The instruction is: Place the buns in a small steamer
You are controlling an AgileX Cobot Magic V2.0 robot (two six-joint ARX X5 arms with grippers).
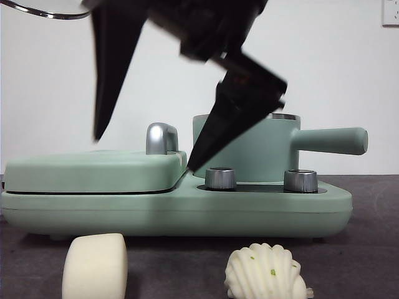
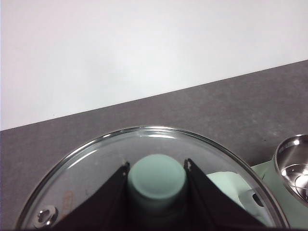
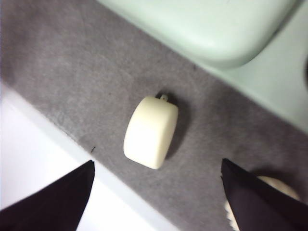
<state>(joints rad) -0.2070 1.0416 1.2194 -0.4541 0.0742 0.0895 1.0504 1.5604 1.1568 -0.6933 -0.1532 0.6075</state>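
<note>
Your left gripper (image 2: 156,180) pinches the glass lid's (image 2: 96,168) green knob (image 2: 156,175). Your right gripper (image 3: 156,192), jaws spread, hangs above the smooth cream-white block bun (image 3: 150,131); the ridged shell bun (image 1: 265,272) lies nearby.

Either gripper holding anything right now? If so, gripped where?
Left gripper is shut on the glass lid, clamping its green knob. Right gripper is open above the smooth bun, holding nothing.
</note>
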